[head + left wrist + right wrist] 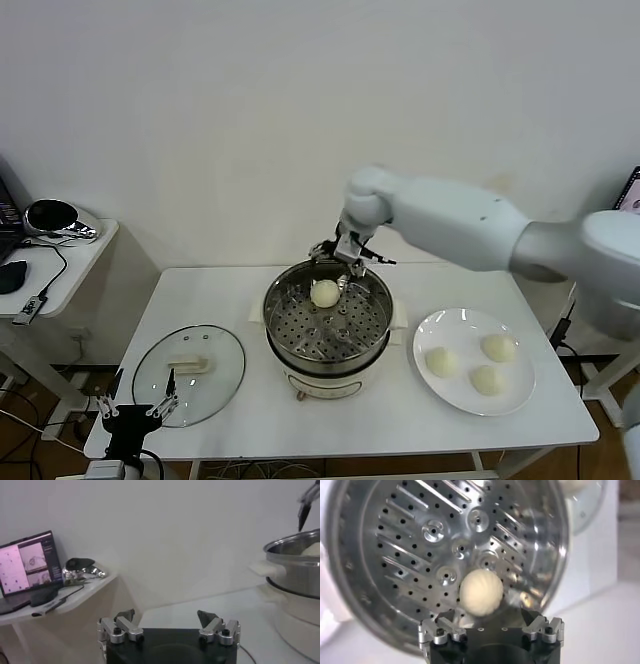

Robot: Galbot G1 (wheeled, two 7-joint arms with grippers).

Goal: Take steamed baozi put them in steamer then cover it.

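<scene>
The steamer (327, 335) stands mid-table, a steel pot with a perforated tray (415, 555) on a cream base. One baozi (325, 293) lies on the tray at its far side; it also shows in the right wrist view (480, 593). My right gripper (345, 266) hangs open just above the pot's far rim, right over that bun and apart from it. Three more baozi (472, 362) lie on the white plate (436, 389) to the right. The glass cover (190, 374) with its cream handle lies flat on the table at the left. My left gripper (133, 408) is open and parked at the front left corner.
A side table (60, 262) with a laptop (31, 562), a mouse and a shiny object stands to the far left. The steamer's side and handle show in the left wrist view (292, 562). A white wall is behind the table.
</scene>
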